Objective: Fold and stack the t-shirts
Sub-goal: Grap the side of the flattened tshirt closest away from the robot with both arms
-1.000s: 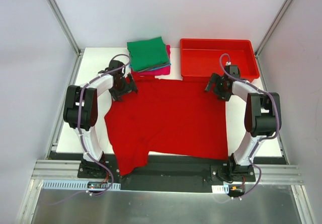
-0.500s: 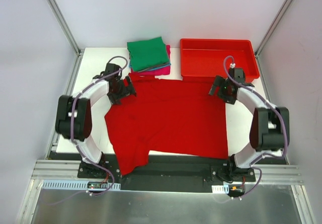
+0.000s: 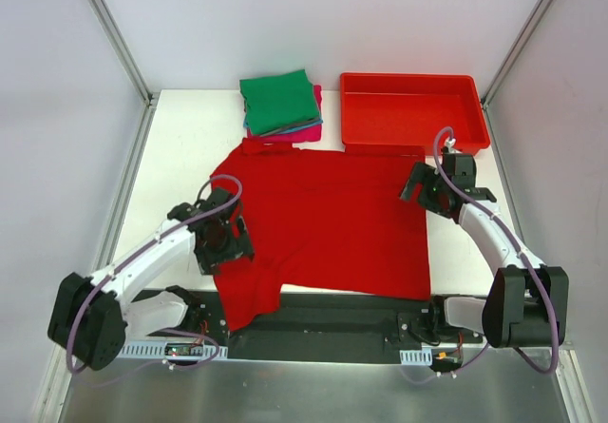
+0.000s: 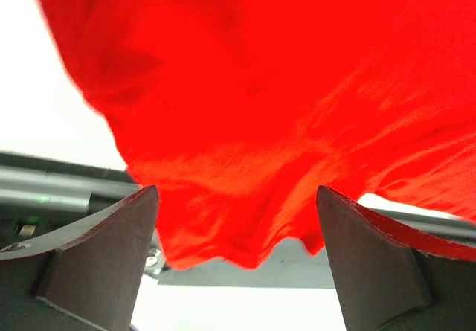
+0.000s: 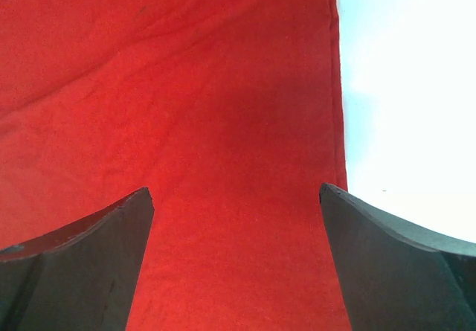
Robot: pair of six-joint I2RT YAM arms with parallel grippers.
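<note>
Red cloth covers most of the white table (image 3: 176, 147): the big red t-shirt (image 3: 323, 219) lies spread flat in the middle, with one sleeve hanging over the near edge at about 7 o'clock. At 12 o'clock sits the folded stack (image 3: 278, 105), green on top with teal and magenta edges showing beneath, right by the shirt's far edge. The red bin (image 3: 408, 109) stands just beside it at 1 o'clock. The left gripper (image 3: 220, 242) hovers at the shirt's 8 o'clock edge, jaws spread wide and holding nothing, though I can't quite tell whether its tips brush the fabric. The right gripper (image 3: 425, 190) is over the 2 o'clock corner, fingers equally wide apart and empty.
</note>
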